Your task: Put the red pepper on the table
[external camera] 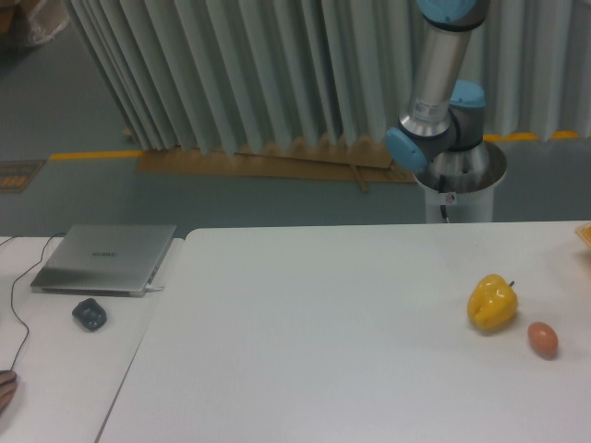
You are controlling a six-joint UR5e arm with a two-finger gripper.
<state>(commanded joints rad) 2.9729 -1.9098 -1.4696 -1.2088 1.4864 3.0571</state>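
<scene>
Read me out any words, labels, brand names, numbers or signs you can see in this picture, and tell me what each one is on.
Nothing here can be read.
Laptop: a faint mark on the closed lid, too blurred to read.
Robot base: a small round red and white sticker, too small to read.
Yellow pepper, egg and table: no text.

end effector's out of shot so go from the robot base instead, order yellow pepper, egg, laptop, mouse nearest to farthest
Measured from the robot base, camera view:
1. yellow pepper, right side of the big table, in front of the base
2. egg, just beyond the pepper, toward the camera
3. laptop, far left on the adjoining table
4. mouse, in front of the laptop
</scene>
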